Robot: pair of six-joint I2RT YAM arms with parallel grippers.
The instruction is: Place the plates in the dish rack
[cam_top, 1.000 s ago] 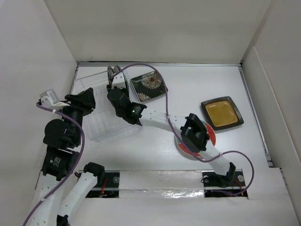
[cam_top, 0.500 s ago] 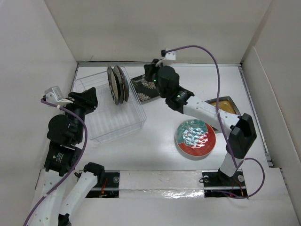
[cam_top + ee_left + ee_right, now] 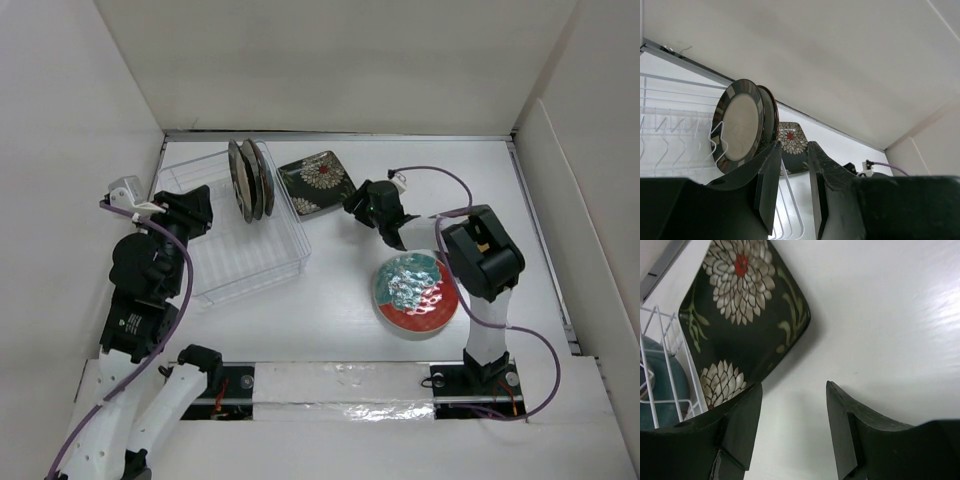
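The black square floral plate [image 3: 317, 183] lies flat on the white surface [image 3: 330, 330], slightly askew, one edge just beside the clear plastic-and-wire dish rack [image 3: 225, 265]. Round plates [image 3: 250, 180] stand on edge in the rack's far slots, faces turned sideways. The right tool [image 3: 792, 390] hovers by the floral plate, spread and empty. The left tool [image 3: 794, 165] hangs at the rack's left side, fingers narrowly parted, holding nothing. A red-and-teal round plate [image 3: 415, 293] lies flat nearer the arm bases.

I can read no text, label, brand or number in any of my views; the only markings are painted decoration, flowers on the black square floral plate [image 3: 745, 315] and a mottled pattern on the red-and-teal plate [image 3: 415, 295], none of it lettering
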